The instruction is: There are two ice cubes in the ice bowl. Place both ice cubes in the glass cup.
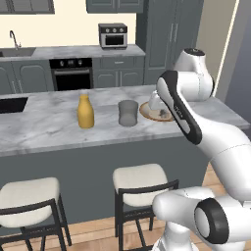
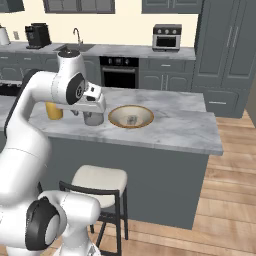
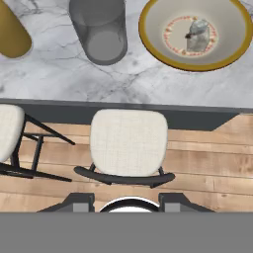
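Observation:
The ice bowl (image 3: 197, 67), tan-rimmed with a greyish inside, sits on the marble counter, right of the glass cup (image 3: 99, 29) in the hand view. Pale ice cubes (image 3: 197, 34) lie close together in the bowl's middle; I cannot tell them apart clearly. My gripper (image 3: 127, 203) hangs high in front of the counter, on my side of a stool. Its fingertips (image 3: 81, 202) are apart with nothing between them. From the right base view the white hand (image 2: 94, 101) hovers in front of the cup (image 2: 93, 120), left of the bowl (image 2: 120, 116) and its ice (image 2: 131, 120). My arm hides part of the bowl (image 1: 147, 112) beside the cup (image 1: 127, 113).
A yellow-orange bottle (image 1: 86, 112) stands left of the cup on the counter (image 1: 44, 127). Cushioned stools (image 3: 128, 143) stand under the counter's front edge. A dark sink cut-out (image 1: 11, 104) is at the counter's far left. Oven and cabinets line the back wall.

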Tool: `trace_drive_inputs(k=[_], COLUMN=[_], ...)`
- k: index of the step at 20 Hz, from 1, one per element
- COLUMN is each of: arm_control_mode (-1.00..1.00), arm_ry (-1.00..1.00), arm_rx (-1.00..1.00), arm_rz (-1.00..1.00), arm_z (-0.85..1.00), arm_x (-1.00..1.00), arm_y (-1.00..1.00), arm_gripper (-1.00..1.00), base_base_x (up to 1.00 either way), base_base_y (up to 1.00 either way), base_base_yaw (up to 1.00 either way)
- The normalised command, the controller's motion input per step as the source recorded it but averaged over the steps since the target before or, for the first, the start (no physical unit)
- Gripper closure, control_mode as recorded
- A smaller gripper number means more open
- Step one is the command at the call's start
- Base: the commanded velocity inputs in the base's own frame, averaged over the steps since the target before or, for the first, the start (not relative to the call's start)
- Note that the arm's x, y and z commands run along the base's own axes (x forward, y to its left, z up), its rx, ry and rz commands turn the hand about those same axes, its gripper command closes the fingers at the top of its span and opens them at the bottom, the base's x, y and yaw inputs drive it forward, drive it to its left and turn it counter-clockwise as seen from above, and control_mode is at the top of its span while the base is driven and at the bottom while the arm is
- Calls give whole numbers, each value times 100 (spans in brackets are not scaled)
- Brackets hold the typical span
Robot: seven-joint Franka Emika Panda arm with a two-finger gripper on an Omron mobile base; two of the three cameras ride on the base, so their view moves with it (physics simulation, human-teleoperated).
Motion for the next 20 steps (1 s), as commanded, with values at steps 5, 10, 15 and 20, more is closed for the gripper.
trace_drive_inputs(k=[5,10,15,20], arm_control_mode=[-100,-100,-100,-100], arm_ry=[1,0,1,2], arm_rx=[4,10,3,0], arm_rz=[0,0,0,0], arm_z=[0,0,0,0], arm_x=[0,0,0,2], arm_y=[-36,-56,-34,-4], arm_gripper=[-100,-100,-100,-100], base_base_x=[0,0,0,0], base_base_y=[0,0,0,0], base_base_yaw=[0,0,0,0])
